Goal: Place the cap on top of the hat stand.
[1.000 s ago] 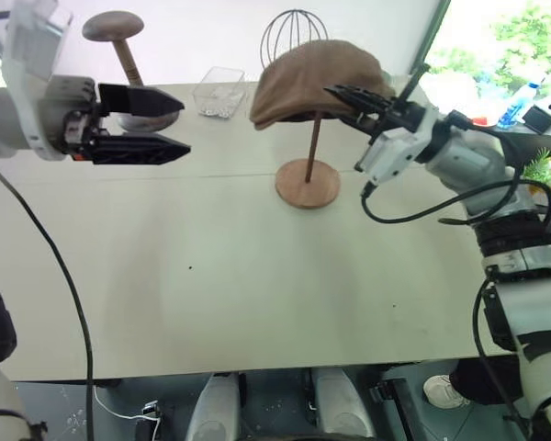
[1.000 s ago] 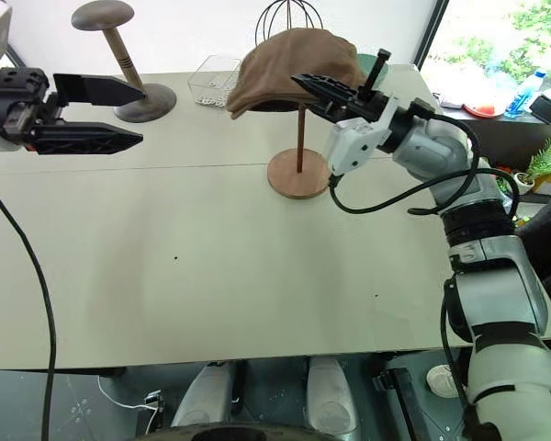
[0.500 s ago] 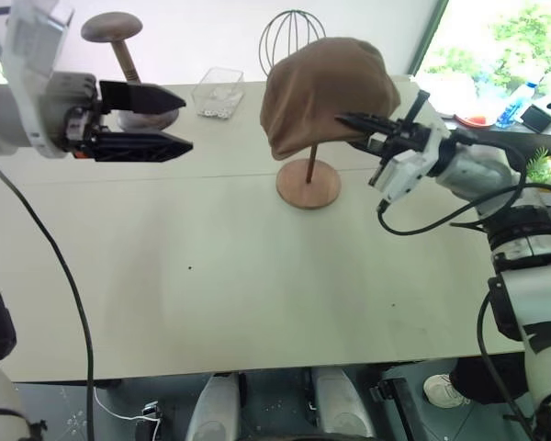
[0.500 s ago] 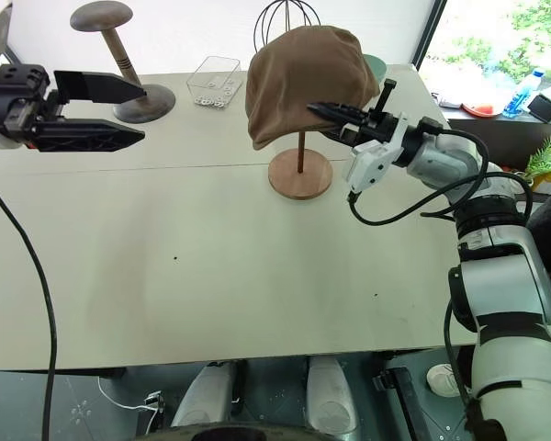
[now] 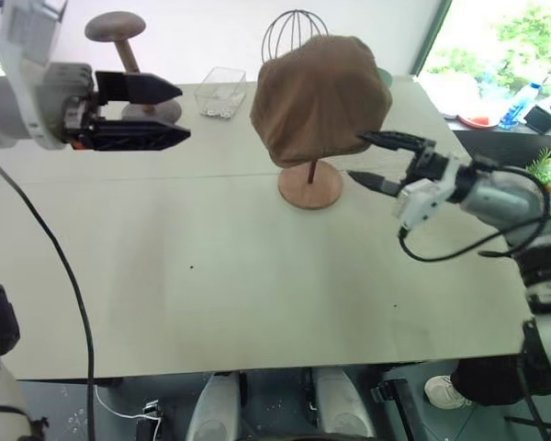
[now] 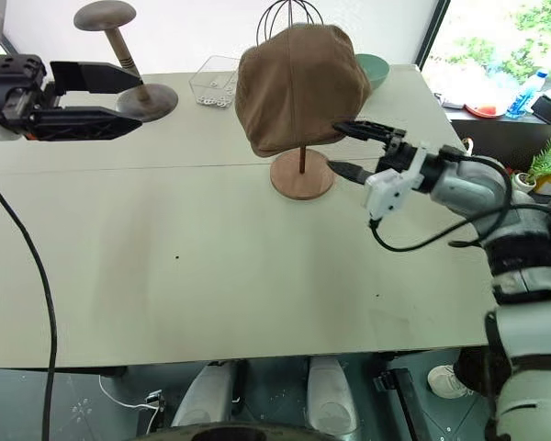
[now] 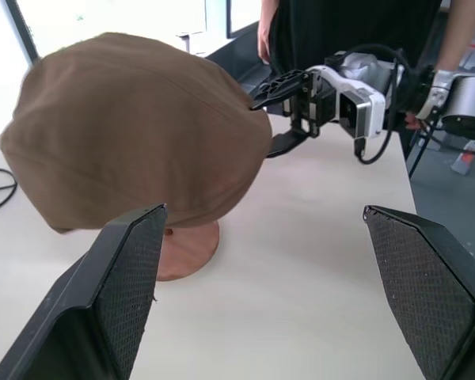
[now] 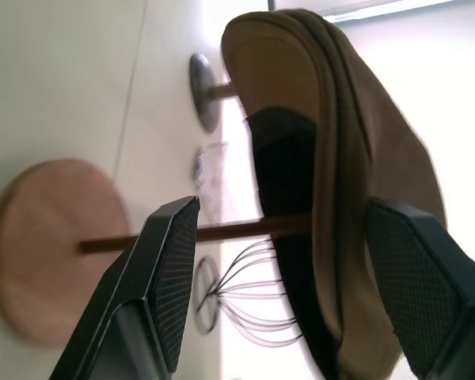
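Cap: soft wrinkled brown fabric, draped over thin-rodded wooden stand, round flat base. Both hands, left and right, open, empty.

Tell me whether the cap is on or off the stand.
On. The cap hangs tilted over the stand, and the open right gripper is apart from it.

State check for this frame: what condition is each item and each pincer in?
cap: draped over the top of the hat stand, tilted, free of both pincers.
hat stand: upright on the table.
right pincer: open, empty, beside the cap.
left pincer: open, empty, held above the table.
dark stand: upright, bare.
wire stand: upright behind the cap.
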Controlling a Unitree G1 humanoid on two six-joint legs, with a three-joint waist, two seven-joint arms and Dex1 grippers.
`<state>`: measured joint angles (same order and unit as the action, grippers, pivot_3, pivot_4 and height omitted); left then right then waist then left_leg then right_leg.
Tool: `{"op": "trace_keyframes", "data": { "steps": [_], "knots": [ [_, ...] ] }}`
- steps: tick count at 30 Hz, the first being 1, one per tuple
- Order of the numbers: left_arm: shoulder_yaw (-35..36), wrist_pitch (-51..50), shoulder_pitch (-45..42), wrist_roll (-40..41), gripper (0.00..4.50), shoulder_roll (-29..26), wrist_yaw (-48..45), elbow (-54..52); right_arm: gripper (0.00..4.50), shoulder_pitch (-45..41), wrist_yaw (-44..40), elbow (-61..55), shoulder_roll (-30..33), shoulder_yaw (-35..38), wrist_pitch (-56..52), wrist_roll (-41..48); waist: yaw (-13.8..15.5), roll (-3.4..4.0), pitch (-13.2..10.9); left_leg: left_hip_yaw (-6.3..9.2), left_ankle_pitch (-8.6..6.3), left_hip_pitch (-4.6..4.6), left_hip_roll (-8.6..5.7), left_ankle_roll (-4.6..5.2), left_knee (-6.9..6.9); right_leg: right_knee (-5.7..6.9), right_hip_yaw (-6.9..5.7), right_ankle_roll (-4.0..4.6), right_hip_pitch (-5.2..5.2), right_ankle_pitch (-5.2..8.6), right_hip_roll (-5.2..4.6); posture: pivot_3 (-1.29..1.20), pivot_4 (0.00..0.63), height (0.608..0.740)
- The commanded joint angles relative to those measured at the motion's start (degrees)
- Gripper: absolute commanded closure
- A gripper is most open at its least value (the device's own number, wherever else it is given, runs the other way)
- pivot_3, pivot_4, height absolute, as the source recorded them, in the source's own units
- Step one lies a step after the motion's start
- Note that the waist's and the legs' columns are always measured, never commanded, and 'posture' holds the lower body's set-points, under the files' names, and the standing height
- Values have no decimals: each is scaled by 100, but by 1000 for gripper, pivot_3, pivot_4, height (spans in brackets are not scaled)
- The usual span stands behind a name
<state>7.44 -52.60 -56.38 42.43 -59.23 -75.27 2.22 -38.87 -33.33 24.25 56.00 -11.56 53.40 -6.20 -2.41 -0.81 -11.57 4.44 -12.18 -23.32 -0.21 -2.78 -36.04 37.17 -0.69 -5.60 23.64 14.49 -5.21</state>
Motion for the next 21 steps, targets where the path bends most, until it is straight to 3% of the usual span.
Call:
{"op": "trace_keyframes", "data": {
  "steps": [1, 4, 7, 15, 21],
  "knots": [
    [231, 187, -4, -59, 321, -133, 51, 12, 1267, 473, -1178, -1346, 761, 486, -1754, 1738, -3, 1, 0, -1, 0, 0, 0, 0, -2, 1, 1, 0, -1, 0, 0, 0, 150, 740],
    [265, 341, 40, -132, 321, -195, 27, 60, 1267, 798, -2430, -1897, 1431, 810, -3697, 3110, -17, 3, -1, -10, -1, 12, 2, 1, -3, 5, 11, 3, -6, 1, 1, 0, 150, 740],
    [236, 548, 6, -252, 321, -252, -14, 213, 1267, 350, -3255, -1682, 1545, 1070, -5139, 3877, -22, 3, -1, -24, -2, 27, 5, 3, -3, 4, 19, 18, -14, 8, 4, 0, 150, 740],
    [151, 897, -343, -574, 321, -495, -278, 787, 1267, -2757, -5000, -58, 1026, 857, -8149, 4190, 1, 10, -7, -45, -3, 7, 11, 4, 9, 2, 34, 10, 23, -1, 9, 0, 150, 740],
    [126, 1047, -352, -722, 321, -535, -344, 816, 1267, -3267, -5649, 271, 807, 726, -8630, 3721, 14, 8, -8, -63, -10, -21, 11, 13, 6, -1, 42, -9, 53, 2, 7, 0, 150, 740]
  ]
}}
